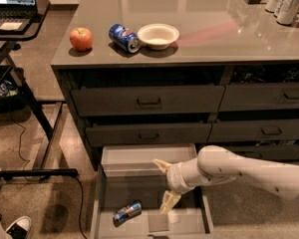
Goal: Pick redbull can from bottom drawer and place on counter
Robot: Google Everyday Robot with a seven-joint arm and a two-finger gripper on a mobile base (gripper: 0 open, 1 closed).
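Note:
The redbull can (127, 211) lies on its side on the pale floor of the open bottom drawer (103, 198), at the front left. My gripper (164, 184) hangs open over the drawer, right of the can and a little above it, apart from it and empty. One finger (162, 165) points toward the white tray (134, 159) at the drawer's back, the other (168, 201) points down to the floor. The counter (214, 29) is the glossy grey-brown top above.
On the counter's left part stand a red apple (81, 38), a tipped blue Pepsi can (123, 37) and a white bowl (158, 35). Tall silver cans (285, 1) stand at the far right. A black laptop desk (20, 19) stands at left. A shoe (14, 225) is bottom left.

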